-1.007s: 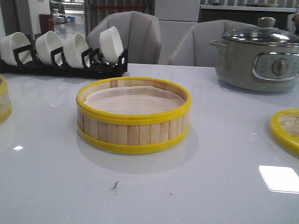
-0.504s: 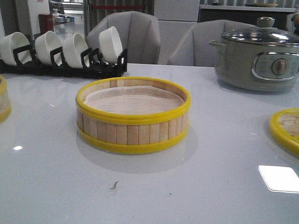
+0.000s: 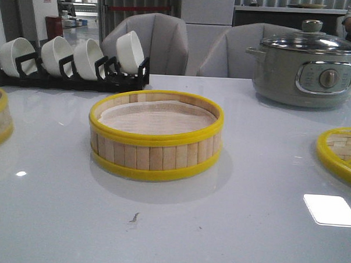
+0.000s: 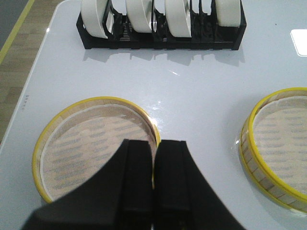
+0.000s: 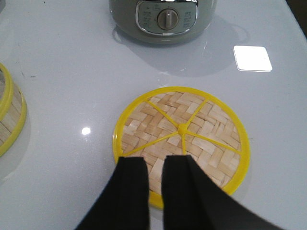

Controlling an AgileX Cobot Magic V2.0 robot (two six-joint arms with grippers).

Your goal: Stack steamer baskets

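Here, nothing is stacked yet: my left gripper [image 4: 154, 179] hangs over the near rim of the left basket [image 4: 81, 143], its jaws pressed together with only a seam showing and nothing held. My right gripper [image 5: 154, 184] hovers over the near edge of the woven lid [image 5: 187, 124], a narrow gap between its fingers, also empty. The three pieces lie apart in a row, I judge so that each arm has its own piece to fetch, with the middle basket [image 3: 156, 136] as the base between them. That basket sits well to the inner side of my left gripper and just at the frame edge beyond my right one. Past my left gripper, a black rack [image 4: 160, 40] of white bowls [image 4: 139, 14] stands clear of the basket; the table edge [image 4: 29, 96] runs close on its outer side. Ahead of my right gripper, the grey pot [image 5: 163, 19] leaves bare table [image 5: 72, 62] around the lid. Lifting room looks ample; I must open before gripping a rim.
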